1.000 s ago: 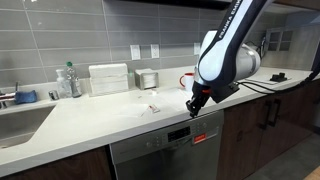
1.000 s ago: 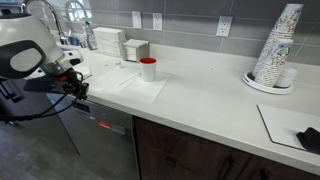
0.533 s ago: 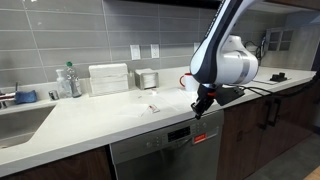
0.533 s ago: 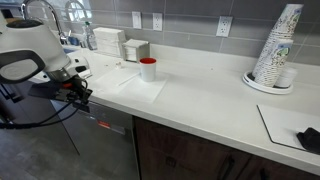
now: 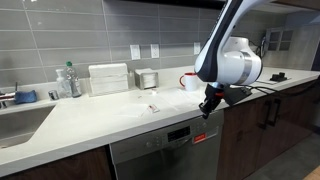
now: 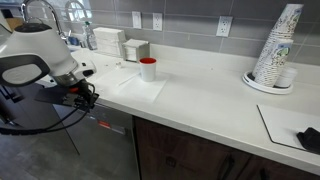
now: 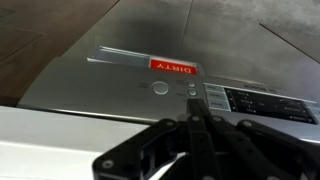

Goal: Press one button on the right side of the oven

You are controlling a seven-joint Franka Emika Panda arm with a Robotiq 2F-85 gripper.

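Dishwasher (image 5: 165, 150): steel front, dark control strip on top, red "DIRTY" tag (image 7: 175, 66). Gripper (image 5: 209, 110) pinched closed and empty, now further along the counter (image 5: 100, 118) front edge than half a second ago.

White arm (image 5: 236, 64), black claw (image 5: 208, 112)

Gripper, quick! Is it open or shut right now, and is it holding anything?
Gripper: closed, fingertips together, holding nothing.
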